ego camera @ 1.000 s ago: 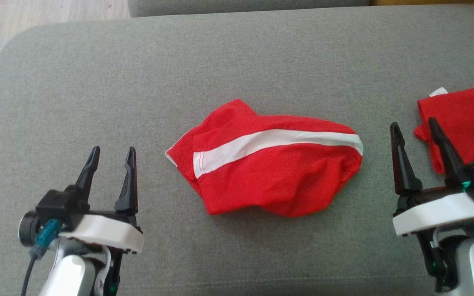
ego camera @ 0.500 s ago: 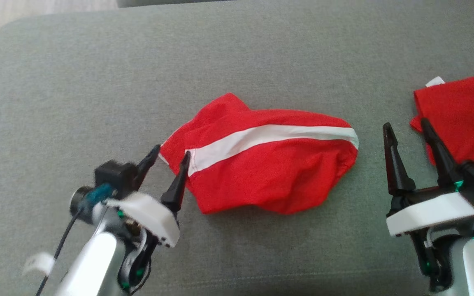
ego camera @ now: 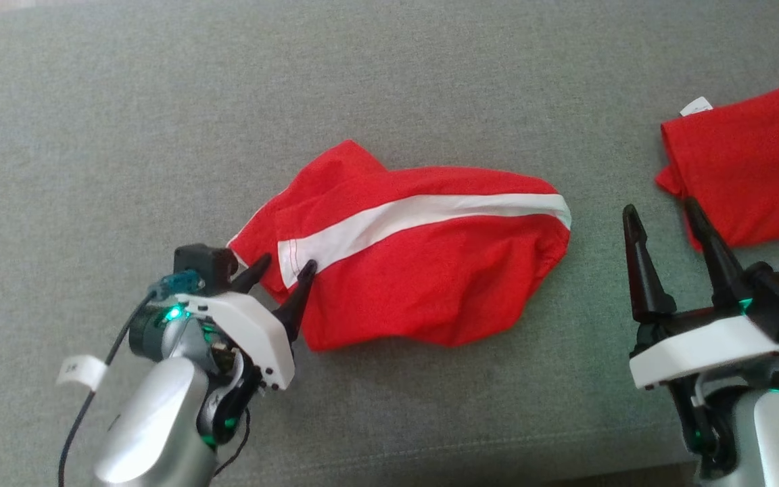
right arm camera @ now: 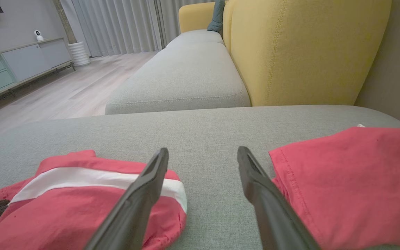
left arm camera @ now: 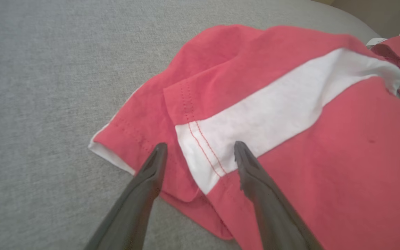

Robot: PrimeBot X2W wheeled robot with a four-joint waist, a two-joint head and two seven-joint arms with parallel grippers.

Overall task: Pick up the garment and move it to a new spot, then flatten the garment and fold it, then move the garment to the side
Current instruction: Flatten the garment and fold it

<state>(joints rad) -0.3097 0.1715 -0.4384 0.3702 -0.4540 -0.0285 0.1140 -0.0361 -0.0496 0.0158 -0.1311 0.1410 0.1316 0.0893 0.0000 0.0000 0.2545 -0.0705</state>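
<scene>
**A:** Setting: a grey sofa cushion [ego camera: 430, 81] serves as the work surface. What lies nearest?

**B:** The left gripper [ego camera: 289, 262], jaws spread wide and holding nothing. Its fingers straddle the stitched hem at the left end of the garment [ego camera: 430, 284], one tip over the red layer and the other over the white stripe [ego camera: 416, 220]. Whether the tips touch the cloth is not clear. The right gripper [ego camera: 658, 206], likewise wide apart and empty, stands beside the garment's right end, apart from it.

**A:** Which step is in hand?

**B:** Probably the first, the pick-up. The garment lies crumpled mid-cushion, unlifted. The next move calls for lowering onto the hem and closing on both layers, so that the lift carries the whole piece.

**A:** Counts?

**B:** Two grippers. Two red cloths: the striped garment and a second red piece [ego camera: 748, 162] farther right. One white stripe. Beyond, in the right wrist view, one yellow backrest [right arm camera: 307, 52] and several further cushions [right arm camera: 186, 80].
</scene>
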